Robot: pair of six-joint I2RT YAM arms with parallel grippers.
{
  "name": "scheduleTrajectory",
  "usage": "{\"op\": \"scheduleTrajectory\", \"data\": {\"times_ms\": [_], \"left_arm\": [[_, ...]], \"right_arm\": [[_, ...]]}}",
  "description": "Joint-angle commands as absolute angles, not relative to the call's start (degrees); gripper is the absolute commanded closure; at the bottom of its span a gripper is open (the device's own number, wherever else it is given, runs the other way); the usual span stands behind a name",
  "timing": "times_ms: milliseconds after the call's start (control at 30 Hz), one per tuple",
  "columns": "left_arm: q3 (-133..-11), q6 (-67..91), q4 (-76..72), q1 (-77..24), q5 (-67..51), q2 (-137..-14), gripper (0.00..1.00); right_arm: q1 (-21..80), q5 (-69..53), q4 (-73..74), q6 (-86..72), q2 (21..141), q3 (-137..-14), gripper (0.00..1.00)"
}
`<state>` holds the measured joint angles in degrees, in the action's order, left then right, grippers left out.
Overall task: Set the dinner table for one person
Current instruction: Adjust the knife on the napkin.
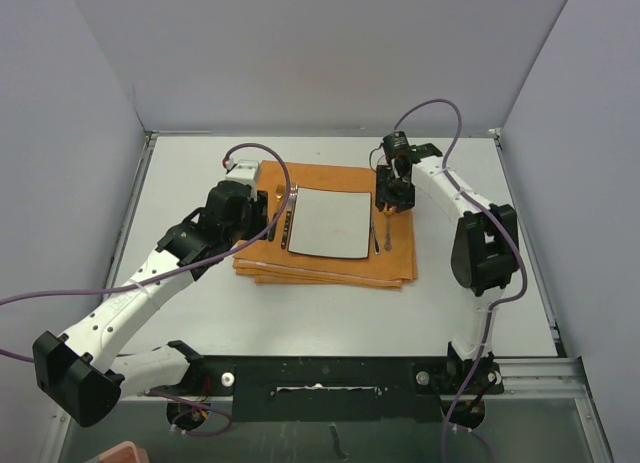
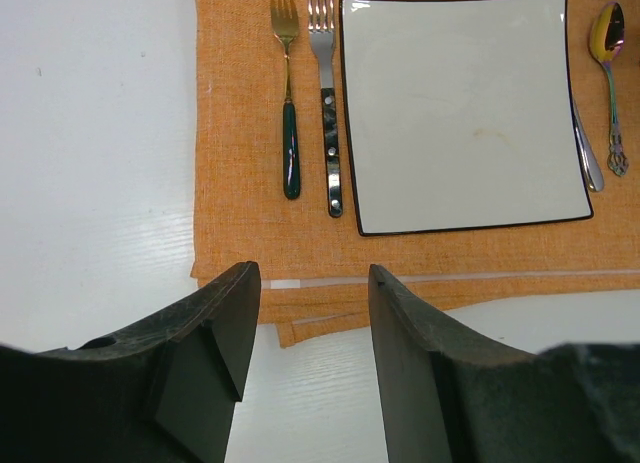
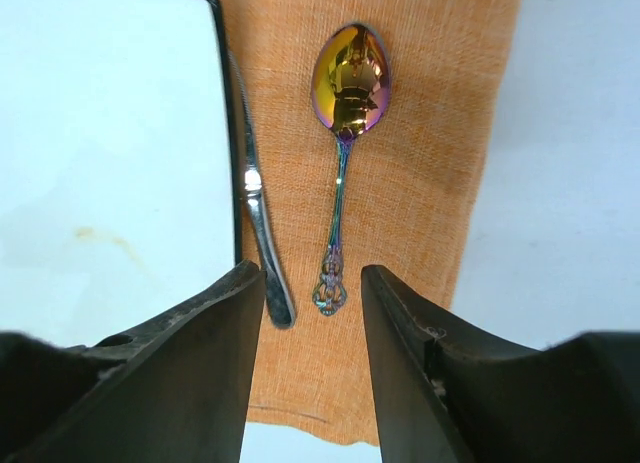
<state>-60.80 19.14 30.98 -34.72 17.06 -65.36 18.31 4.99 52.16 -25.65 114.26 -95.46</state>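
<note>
Grippers, two: left gripper (image 2: 312,283) with jaws parted wide and nothing between them, poised above the near edge of the mat; right gripper (image 3: 312,278) likewise spread and empty, hanging over the handle ends of the right-hand cutlery. Dinner table (image 1: 200,313): off-white top filling the enclosure floor, carrying every item below. Orange cloth placemat (image 2: 250,223): folded in layers, set mid-table. Square white plate (image 2: 465,113): black-rimmed, centred on the mat. Silver fork (image 2: 328,113): black riveted handle, just beside the plate's left edge. Gold fork (image 2: 288,113): dark green handle, left of the silver one, parallel to it. Silver utensil (image 3: 258,233): lies tight against the plate's right rim, its working end hidden, so its kind cannot be told. Iridescent spoon (image 3: 345,133): bowl up, right of that utensil, near the mat's right edge. Setting appears close to complete. Hazards, as judged: a low pass by the right fingers could clip the spoon's handle or knock the utensil against the plate; the left fingers could snag the mat's loose layers and drag the whole arrangement askew.
</note>
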Motion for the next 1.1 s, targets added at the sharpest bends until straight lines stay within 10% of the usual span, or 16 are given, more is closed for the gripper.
{"op": "scheduleTrajectory", "data": {"times_ms": [0,1067], "left_arm": [[-61.0,20.2,28.5,-34.4,16.4,-63.3,0.54],[-57.9,21.2,27.9,-34.4,15.4,-66.0,0.55]], "right_arm": [[17.7,6.2,55.1,-24.2,106.5,-98.5,0.55],[24.2,1.4,42.9,-16.0,113.7,-86.4,0.77]]}}
